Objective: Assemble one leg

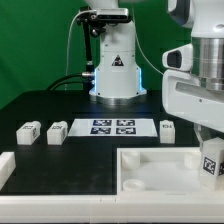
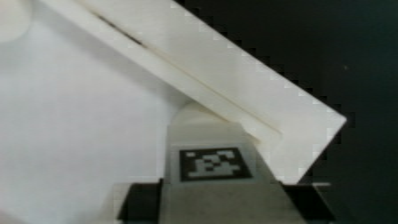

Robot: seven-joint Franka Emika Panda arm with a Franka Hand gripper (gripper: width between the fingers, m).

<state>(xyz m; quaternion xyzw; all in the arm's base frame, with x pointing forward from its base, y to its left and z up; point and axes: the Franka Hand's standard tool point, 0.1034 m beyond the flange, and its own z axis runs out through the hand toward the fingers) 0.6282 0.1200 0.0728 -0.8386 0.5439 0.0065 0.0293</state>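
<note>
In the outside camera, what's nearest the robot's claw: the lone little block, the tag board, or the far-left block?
1. Lone leg, beside the gripper, on the exterior view's right.
2. Marker board, middle.
3. Far-left leg, at the exterior view's left.

The arm reaches down at the exterior view's right, its tool clamped on a leg

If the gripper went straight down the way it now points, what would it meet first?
Most likely the large white tray-like part. The gripper is shut on a leg, which the wrist view shows pointing at that part's corner. The leg would touch first. Depth is unclear.
</note>
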